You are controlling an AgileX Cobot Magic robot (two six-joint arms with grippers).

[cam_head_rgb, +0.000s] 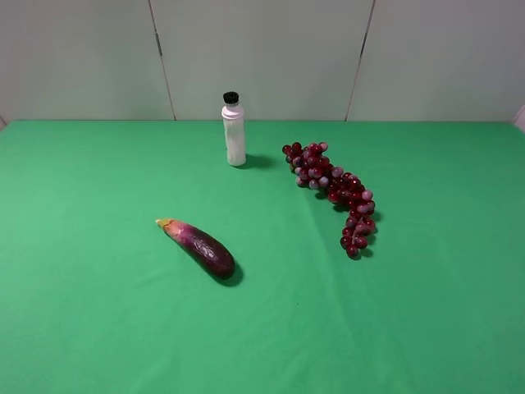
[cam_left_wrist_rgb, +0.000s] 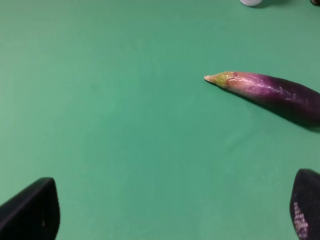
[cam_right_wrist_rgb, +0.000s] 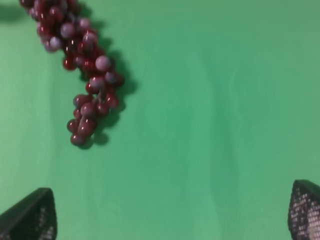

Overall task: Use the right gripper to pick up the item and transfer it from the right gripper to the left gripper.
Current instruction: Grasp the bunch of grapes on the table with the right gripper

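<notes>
While the grapes (cam_head_rgb: 332, 193) lie on the green table (cam_head_rgb: 98, 312), right of the bottle (cam_head_rgb: 234, 131), the left gripper (cam_left_wrist_rgb: 170, 212) hovers spread wide and empty near the eggplant (cam_left_wrist_rgb: 270, 90). The right gripper (cam_right_wrist_rgb: 167, 215), equally wide and empty, faces the grapes' lower end.

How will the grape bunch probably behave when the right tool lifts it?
The grape bunch will probably sag, not stay stiff: it is long, curved, made of many small berries. Its glossy round berries may slip in a grip. Lying flat on the green cloth, it seems unlikely to roll.
</notes>
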